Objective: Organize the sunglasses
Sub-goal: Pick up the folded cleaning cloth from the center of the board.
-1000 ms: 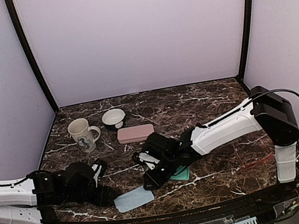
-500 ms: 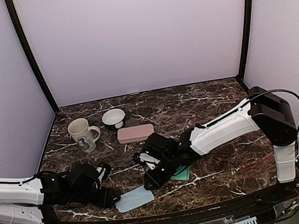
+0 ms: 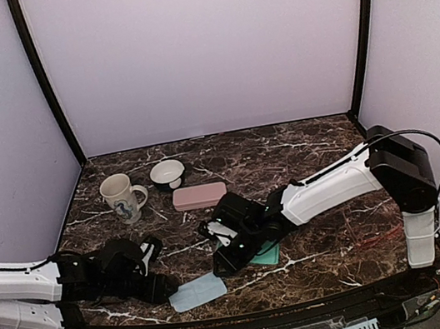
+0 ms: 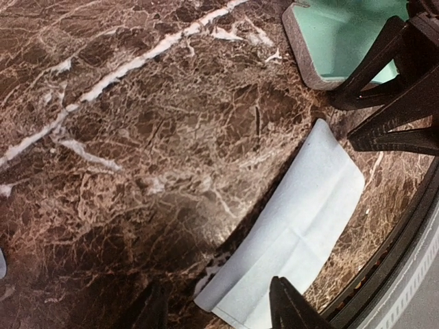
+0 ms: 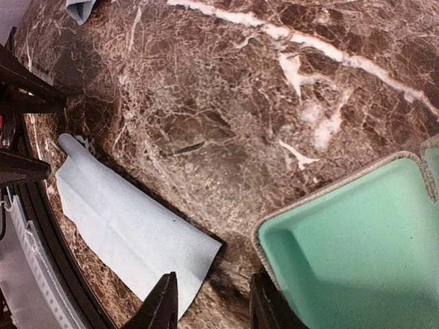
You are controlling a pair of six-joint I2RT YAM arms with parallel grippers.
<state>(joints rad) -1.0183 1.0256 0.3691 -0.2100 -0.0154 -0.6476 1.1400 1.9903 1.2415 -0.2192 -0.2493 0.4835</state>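
– Over by the right arm's upright link, is that the red sunglasses (image 3: 374,237)?
– Could be. A thin reddish streak lies on the dark marble table (image 3: 310,145) there, well apart from both grippers, but it is too faint to be sure. The black pair I cannot pick out against the stone.
– What about the right gripper (image 5: 212,305)?
– Its fingers stand partly apart over bare marble and grip nothing. An open case (image 5: 350,240) with a mint-green lining lies just to one side of them, and a light-blue cloth (image 5: 130,226) just to the other.
– And the left gripper (image 4: 219,310)?
– Its fingers are also spread apart and hold nothing. It sits low over the near end of that same cloth, which lies flat with a crease along it, close to the table's front edge.
– Anything farther back?
– A shut pink case (image 3: 199,196) lies behind the right gripper. A cream mug (image 3: 121,197) and a small white bowl (image 3: 167,173) stand to the left of it, near each other.
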